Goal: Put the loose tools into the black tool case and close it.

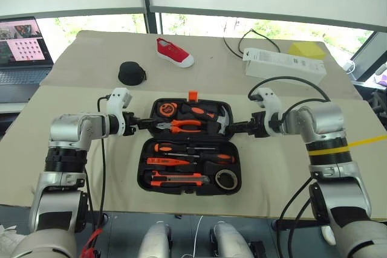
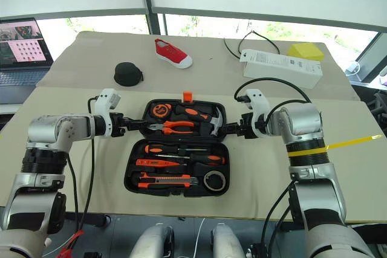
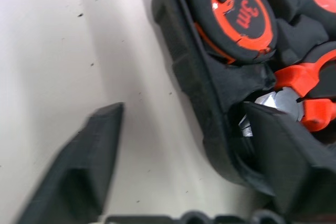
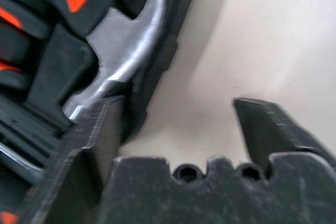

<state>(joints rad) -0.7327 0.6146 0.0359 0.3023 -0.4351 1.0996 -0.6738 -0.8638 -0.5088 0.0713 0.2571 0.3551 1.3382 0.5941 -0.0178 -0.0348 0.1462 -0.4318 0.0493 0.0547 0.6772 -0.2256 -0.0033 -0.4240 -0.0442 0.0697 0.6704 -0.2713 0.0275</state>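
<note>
Nearest me, the black tool case [image 1: 190, 156] lies open flat on the tan worktop [image 1: 60, 167]. Its near half holds 2 long screwdrivers [image 1: 193, 152], a thin orange tester [image 1: 172, 162], the utility knife [image 1: 176, 177] and the tape ring [image 1: 226, 178], so I judge the loading done and the closing step in hand. Further back, my left tool [image 1: 144, 124] and right tool [image 1: 237, 127] sit at the 2 ends of the far half, which carries pliers [image 1: 181, 126], a hammer [image 1: 221, 119] and a tape measure [image 1: 165, 110]. Each tool is partly open, straddling the side wall with 1 finger inside and 1 outside; neither clamps it yet, as far as I can tell. Next I would pinch both walls and swing that half toward me, keeping both sides level. Beyond lie a black pouch [image 1: 131, 73] and a red shoe [image 1: 175, 52].
</note>
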